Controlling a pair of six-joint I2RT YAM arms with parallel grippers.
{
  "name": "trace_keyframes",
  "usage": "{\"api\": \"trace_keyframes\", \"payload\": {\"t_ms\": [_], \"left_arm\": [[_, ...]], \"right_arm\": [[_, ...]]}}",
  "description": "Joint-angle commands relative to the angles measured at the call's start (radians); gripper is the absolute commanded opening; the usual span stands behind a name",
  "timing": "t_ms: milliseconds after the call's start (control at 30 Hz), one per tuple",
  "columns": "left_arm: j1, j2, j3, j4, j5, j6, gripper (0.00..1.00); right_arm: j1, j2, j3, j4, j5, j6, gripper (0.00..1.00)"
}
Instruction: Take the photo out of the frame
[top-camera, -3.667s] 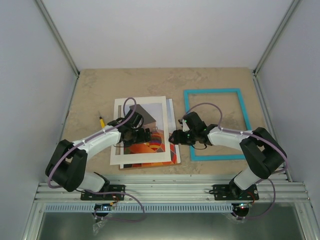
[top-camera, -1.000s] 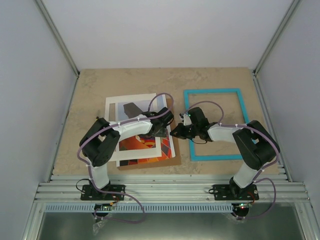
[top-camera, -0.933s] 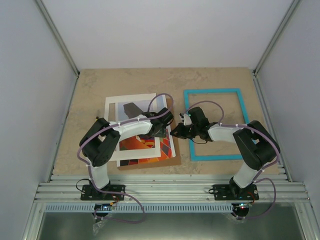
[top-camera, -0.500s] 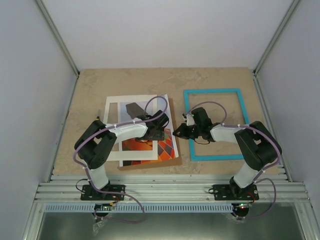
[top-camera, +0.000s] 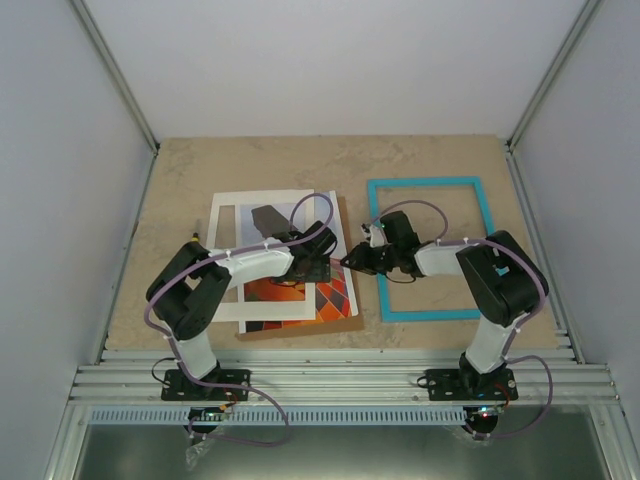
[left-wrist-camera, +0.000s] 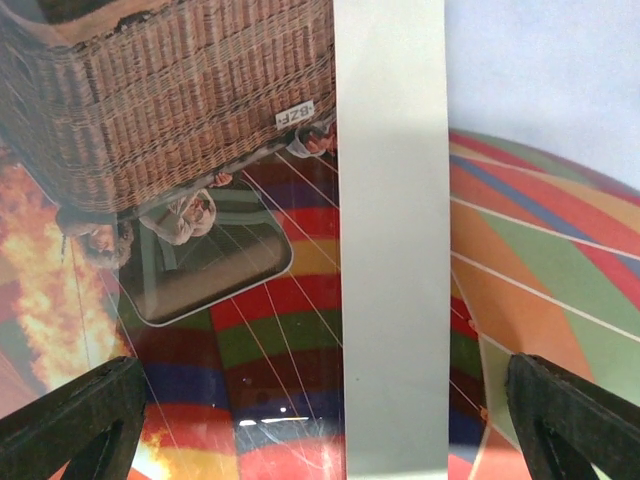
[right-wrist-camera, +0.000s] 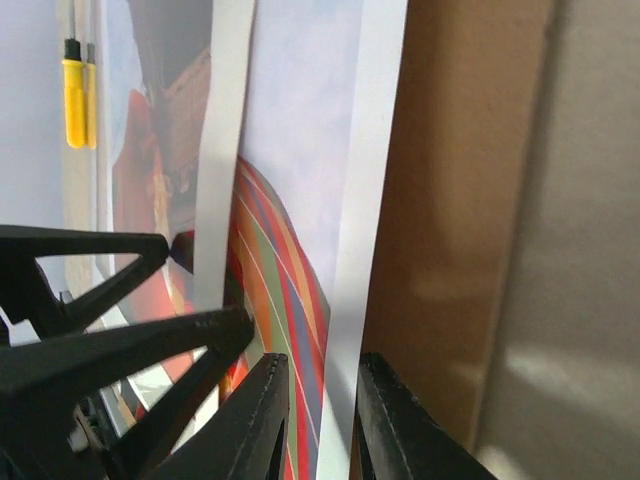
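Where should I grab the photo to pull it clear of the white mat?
Grip the photo by its long right edge, coming in low from the right with the right gripper. It lies flat, the white mat covers its left part, and only that strip is bare on the backing board.

The table (top-camera: 250, 160) under my arms is a beige, stone-patterned slab filling the middle of the top view. Right of centre the turquoise frame (top-camera: 425, 183) lies flat on it, with bare tabletop showing through its opening. Left of centre a brown backing board (right-wrist-camera: 460, 200) lies flat too, apart from the frame, carrying a stack of sheets. At the far left a small yellow-handled tool (right-wrist-camera: 76, 90) rests on the slab. On the left the white mat (top-camera: 225, 215) overhangs onto the table.
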Motion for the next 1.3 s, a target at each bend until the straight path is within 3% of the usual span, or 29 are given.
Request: {"api": "trace_keyframes", "payload": {"t_ms": [0,367,533,1067,1267], "left_arm": [[-0.002,-0.011,-0.023,0.001,0.059,-0.004,1.00],[-0.001,-0.043,-0.030,0.016,0.095,-0.011,1.00],[-0.002,-0.083,-0.014,0.017,0.127,-0.025,1.00],[0.000,-0.318,0.033,0.045,0.257,-0.075,1.00],[0.065,-0.408,-0.019,0.054,0.307,-0.084,1.00]], "right_arm": [[-0.002,0.053,0.055,0.070,-0.058,-0.006,0.22],[0.000,0.147,0.125,0.135,-0.110,0.018,0.21],[-0.010,0.149,0.144,0.070,-0.084,-0.017,0.01],[-0.125,-0.119,0.068,-0.143,-0.041,-0.128,0.00],[-0.140,-0.198,0.079,-0.265,-0.012,-0.175,0.00]]}}
